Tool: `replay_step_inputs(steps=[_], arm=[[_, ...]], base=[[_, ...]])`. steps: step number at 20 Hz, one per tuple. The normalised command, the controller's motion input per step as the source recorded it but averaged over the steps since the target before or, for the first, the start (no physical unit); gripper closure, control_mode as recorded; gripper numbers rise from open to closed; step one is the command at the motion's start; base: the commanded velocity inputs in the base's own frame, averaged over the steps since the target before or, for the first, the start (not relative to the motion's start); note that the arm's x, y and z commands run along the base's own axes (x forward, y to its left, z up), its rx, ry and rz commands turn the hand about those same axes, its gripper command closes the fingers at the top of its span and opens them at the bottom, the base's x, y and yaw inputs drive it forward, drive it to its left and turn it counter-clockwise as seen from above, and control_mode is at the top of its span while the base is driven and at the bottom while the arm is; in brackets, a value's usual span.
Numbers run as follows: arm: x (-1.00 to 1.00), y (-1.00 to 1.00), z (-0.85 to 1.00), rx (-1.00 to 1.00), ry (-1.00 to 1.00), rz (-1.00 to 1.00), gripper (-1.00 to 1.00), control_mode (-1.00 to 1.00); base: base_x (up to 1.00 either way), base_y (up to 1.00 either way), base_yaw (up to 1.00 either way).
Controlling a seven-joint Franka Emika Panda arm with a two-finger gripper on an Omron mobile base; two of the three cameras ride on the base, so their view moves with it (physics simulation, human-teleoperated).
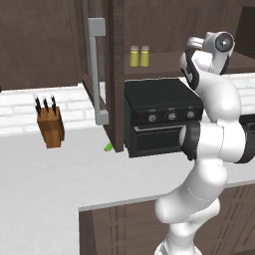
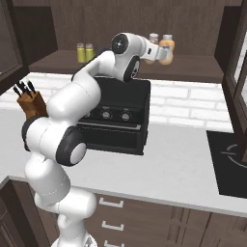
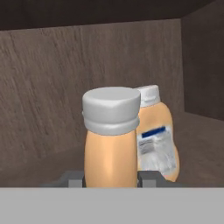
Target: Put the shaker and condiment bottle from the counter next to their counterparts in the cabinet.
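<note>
My gripper [image 3: 111,177] is shut on an orange condiment bottle [image 3: 109,153] with a light cap, inside the dark wooden cabinet [image 2: 202,72]. Its matching counterpart [image 3: 159,140], with a pale label, stands just behind and to the right of it. From the right base view the gripper [image 2: 161,52] reaches over the shelf with the orange bottles [image 2: 167,52] close together. Whether the held bottle rests on the shelf I cannot tell. Two yellow-green shakers [image 1: 134,56] [image 2: 80,52] stand side by side further left on the same shelf. The cabinet door [image 1: 117,74] hangs open with its grey bar handle [image 1: 94,69].
A black oven [image 1: 162,117] [image 2: 118,116] sits on the pale counter [image 1: 50,179] under the shelf. A knife block [image 1: 51,127] stands at the left, and a small green item [image 1: 108,146] lies by the door's foot. A dark cooktop [image 2: 231,159] is at the right.
</note>
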Motion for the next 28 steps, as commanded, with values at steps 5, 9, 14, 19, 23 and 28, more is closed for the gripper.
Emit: replay_step_inputs(steps=[5, 9, 14, 19, 23, 28], arm=[[0.01, 0.0, -0.14, 0.0, -0.05, 0.0, -1.0, -1.0], [0.0, -0.03, -0.01, 0.0, -0.04, 0.0, -1.0, -1.0], [0.0, 0.0, 0.0, 0.0, -0.03, 0.0, -1.0, -1.0], [0.0, 0.0, 0.0, 0.0, -0.04, 0.0, -1.0, -1.0], [-0.2, -0.02, 0.01, 0.0, -0.09, 0.0, -1.0, -1.0], [-0.88, 0.04, 0.32, 0.0, -0.21, 0.01, -1.0, -1.0]], base=[[0.0, 0.0, 0.0], [0.0, 0.0, 0.0], [0.0, 0.0, 0.0], [0.0, 0.0, 0.0], [0.0, 0.0, 0.0], [0.0, 0.0, 0.0]])
